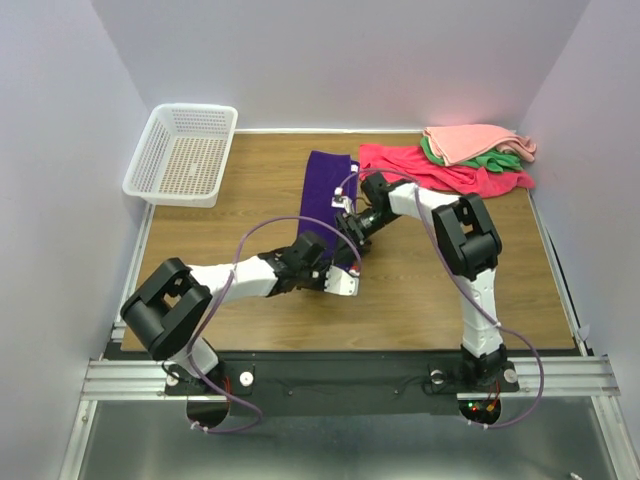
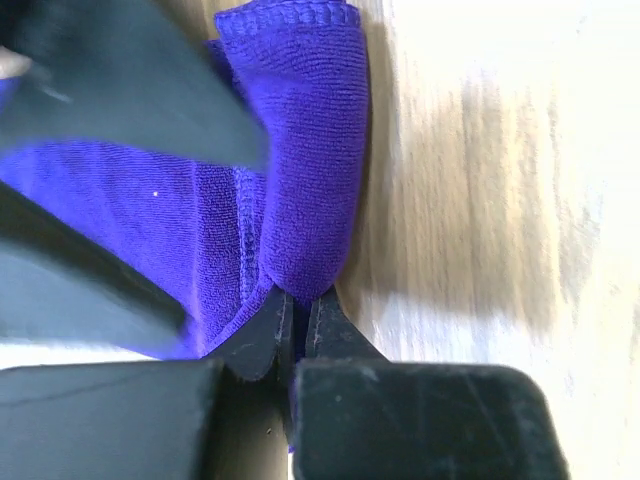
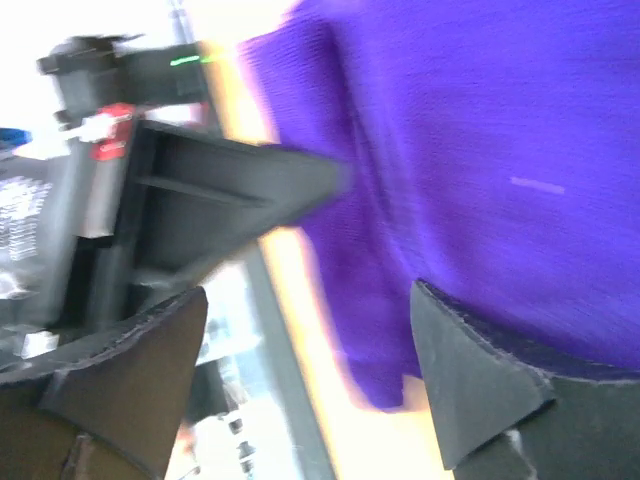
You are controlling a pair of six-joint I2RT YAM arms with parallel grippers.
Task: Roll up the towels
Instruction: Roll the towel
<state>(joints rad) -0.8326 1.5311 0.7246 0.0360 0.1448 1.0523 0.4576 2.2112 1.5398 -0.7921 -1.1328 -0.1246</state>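
Left tool (image 2: 300,305) grips the purple towel (image 2: 305,150) fold, right tool (image 3: 300,390) sits released; roll tight, edges even.

The purple towel (image 2: 300,150) is soft, matt terry cloth with a fine ribbed pile and a stitched hem. The table (image 1: 420,290) is smooth wood with a slight sheen. The basket (image 1: 183,152) is white plastic mesh. The left gripper (image 2: 297,318) is matt black plastic, lightly scuffed.
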